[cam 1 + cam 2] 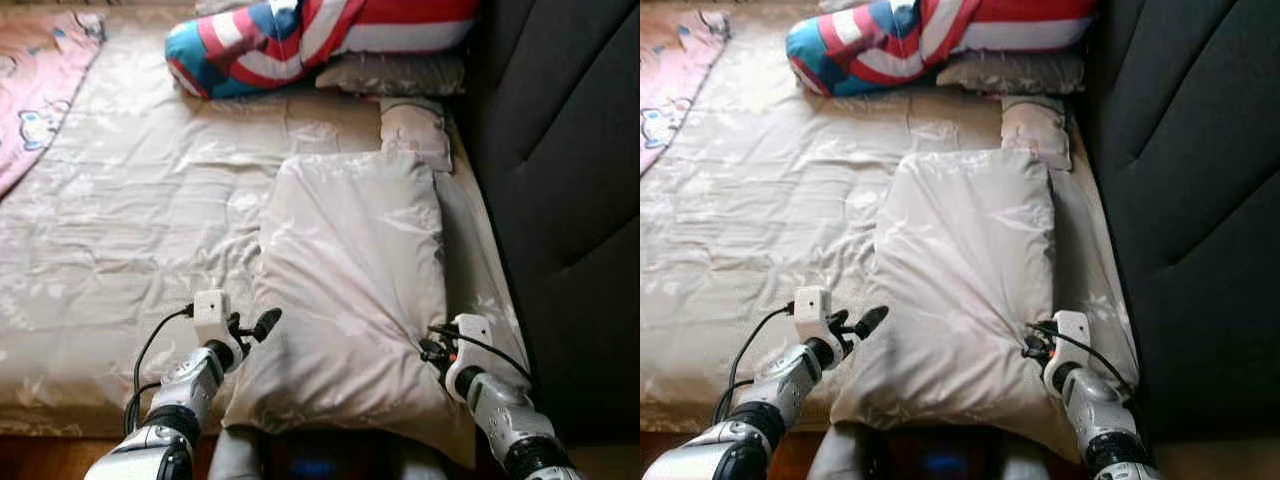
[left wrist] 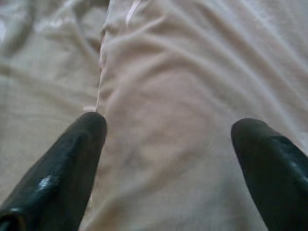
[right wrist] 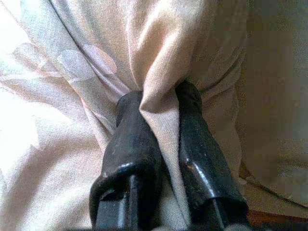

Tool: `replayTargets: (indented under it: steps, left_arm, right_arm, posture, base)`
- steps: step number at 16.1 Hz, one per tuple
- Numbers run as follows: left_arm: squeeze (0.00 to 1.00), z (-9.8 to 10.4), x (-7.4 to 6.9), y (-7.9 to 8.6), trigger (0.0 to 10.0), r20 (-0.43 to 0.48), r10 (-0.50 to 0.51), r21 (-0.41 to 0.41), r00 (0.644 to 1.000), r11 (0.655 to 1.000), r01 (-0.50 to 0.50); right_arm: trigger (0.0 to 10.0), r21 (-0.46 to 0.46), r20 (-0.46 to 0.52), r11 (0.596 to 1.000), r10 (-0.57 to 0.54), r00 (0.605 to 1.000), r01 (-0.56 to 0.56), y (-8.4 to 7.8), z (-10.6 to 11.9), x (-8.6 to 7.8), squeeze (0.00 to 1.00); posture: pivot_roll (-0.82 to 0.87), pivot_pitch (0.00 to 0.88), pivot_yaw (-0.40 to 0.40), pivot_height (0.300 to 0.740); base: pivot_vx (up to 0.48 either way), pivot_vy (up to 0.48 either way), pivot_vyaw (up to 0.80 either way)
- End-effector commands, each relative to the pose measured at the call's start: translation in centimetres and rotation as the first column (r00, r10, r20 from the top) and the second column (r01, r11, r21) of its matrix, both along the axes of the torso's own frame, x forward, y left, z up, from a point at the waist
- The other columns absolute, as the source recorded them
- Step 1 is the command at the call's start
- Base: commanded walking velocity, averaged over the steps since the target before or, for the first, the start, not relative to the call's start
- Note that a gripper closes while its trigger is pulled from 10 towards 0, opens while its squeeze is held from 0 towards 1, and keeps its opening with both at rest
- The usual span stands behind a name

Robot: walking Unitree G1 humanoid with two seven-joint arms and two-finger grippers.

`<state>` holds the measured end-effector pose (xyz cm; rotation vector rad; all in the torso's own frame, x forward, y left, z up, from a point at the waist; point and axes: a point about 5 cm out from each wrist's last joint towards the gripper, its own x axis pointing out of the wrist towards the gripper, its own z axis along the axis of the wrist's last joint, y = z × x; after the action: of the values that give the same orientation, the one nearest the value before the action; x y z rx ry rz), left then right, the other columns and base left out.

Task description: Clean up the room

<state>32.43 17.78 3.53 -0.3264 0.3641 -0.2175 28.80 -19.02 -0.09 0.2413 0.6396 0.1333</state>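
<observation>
Status: big pillow [image 1: 350,290] lies centre-right of the head views, on the bed [image 1: 130,230], long axis running up the frame, its lower edge hanging over the bed's near edge.

Right gripper [image 3: 161,103] is clamped on a fold of the pillow cover; wrist view shows cloth pinched between both fingers. In the head views it sits at the pillow's lower right corner, next to the dark headboard [image 1: 570,150].

Left gripper [image 1: 250,328] is spread wide, nothing held. It hovers at the pillow's lower left edge; wrist view shows one finger over the sheet, the other over the pillow, seam in between. Can't tell if the tips touch cloth.

Other stuff:
- small pillow [image 1: 415,130] just above the big one, against the headboard
- grey pillow [image 1: 395,72] further up, partly under the striped red-white-blue cushion [image 1: 300,35] at top centre
- pink blanket [image 1: 40,80] upper left, spread loose on the bed
- sheet is wrinkled all over

Progress, my read: early. One corner of the big pillow secured, second corner not grabbed yet, pillow not lifted or placed. Likely target is the top of the frame with the other pillows, but that's a guess. Left to do: close the left gripper on the pillow, move it, then presumably the blanket, the cushion pile and the sheet.
</observation>
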Motion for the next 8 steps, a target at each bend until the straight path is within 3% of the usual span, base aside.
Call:
replayTargets:
  steps: [1,8]
  left_arm:
    - [0.0,-0.96,-0.63,0.36,10.0,-0.059,0.029,-0.015,0.998,0.999,-0.03]
    - [0.0,-1.85,-1.12,-0.57,10.0,-0.13,0.005,-0.043,0.992,0.999,-0.01]
  right_arm:
    - [0.0,0.0,-0.17,1.0,-0.019,0.985,0.02,-0.58,-2.92,-3.18,0.0]
    - [0.0,0.009,-0.142,1.0,0.001,0.99,0.0,-0.58,-2.24,-3.32,0.0]
  posture:
    - [-0.13,0.296,-0.068,0.646]
    - [-0.15,0.342,-0.078,0.646]
  base:
    - [0.0,0.0,0.0]
    - [0.0,0.0,0.0]
